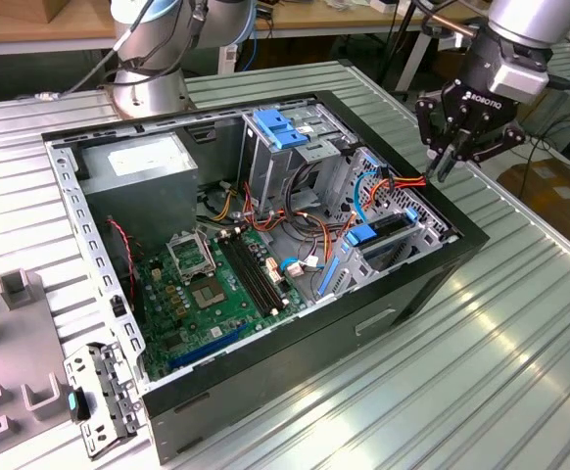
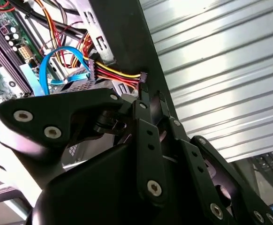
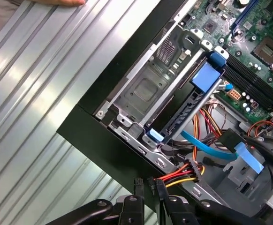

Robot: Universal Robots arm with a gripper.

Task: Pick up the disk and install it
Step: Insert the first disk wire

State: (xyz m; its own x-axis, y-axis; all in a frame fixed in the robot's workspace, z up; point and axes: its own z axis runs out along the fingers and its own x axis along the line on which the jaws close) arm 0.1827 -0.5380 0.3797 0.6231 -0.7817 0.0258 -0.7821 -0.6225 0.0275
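The pincer (image 1: 443, 168) hangs just above the rim of the open computer case (image 1: 295, 364) on the exterior view's right. Its fingertips are drawn almost together with only a slim gap, clenched on nothing and touching nothing in both wrist views (image 2: 151, 97) (image 3: 148, 183). The disk (image 1: 388, 230) sits inside the case, slotted into the metal drive bay (image 3: 143, 89) by that rim, its dark edge (image 3: 185, 115) running between blue end tabs. Close under the fingertips a red, yellow and black wire bundle (image 3: 181, 176) ends in a plug, with a thin blue cable (image 2: 45, 70) looping nearby. The green motherboard (image 1: 207, 284) covers part of the case floor, and the case rests on a ribbed metal surface (image 1: 481, 372).
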